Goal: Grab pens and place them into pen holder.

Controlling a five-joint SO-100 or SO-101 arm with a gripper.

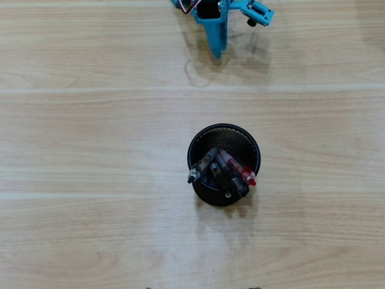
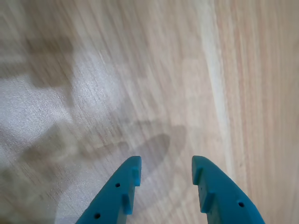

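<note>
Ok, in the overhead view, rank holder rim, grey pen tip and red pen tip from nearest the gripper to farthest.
From the gripper at top:
1. Holder rim, far edge, centre.
2 and 3. Grey pen tip, lower left, and red pen tip, lower right: too close to call.

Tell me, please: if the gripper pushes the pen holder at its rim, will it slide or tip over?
The pen holder is wire mesh, so probably light; a push should move it easily. The pens all lean to one side and stick out over the rim, so it may tip that way. The wooden table looks smooth, so a low push would likely slide it.

Desk-like setting: pale wood-grain tabletop (image 1: 90, 150), mesh pen holder (image 1: 224, 164).
</note>
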